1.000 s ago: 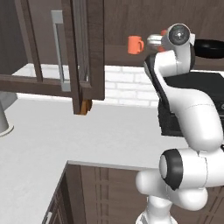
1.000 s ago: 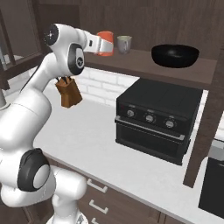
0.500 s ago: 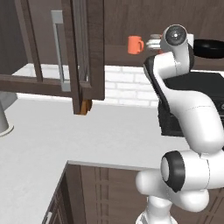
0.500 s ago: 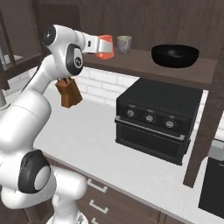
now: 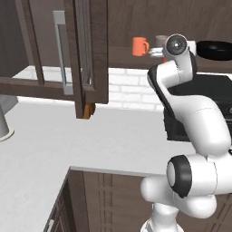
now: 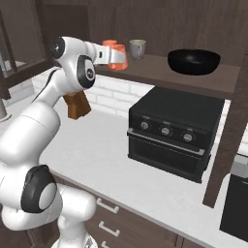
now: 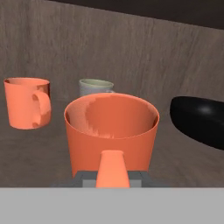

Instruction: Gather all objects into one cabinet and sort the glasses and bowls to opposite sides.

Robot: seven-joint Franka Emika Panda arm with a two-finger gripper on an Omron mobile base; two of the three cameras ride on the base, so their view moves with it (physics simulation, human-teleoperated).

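Moving gripper around orange mug

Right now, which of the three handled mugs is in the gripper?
The orange handled mug nearest the hand camera is held, handle toward it. The other orange mug and the grey-green mug stand free behind.

Matt orange mug, glossy black bowl, wood-grain cabinet

Hidden and cut-off parts around the shelf

From the hand view we cannot see the gripper's fingertips; the held orange mug covers them. The grey-green mug sits partly behind it, the black bowl runs off the right edge, and the arm hides the held mug in our left base view.
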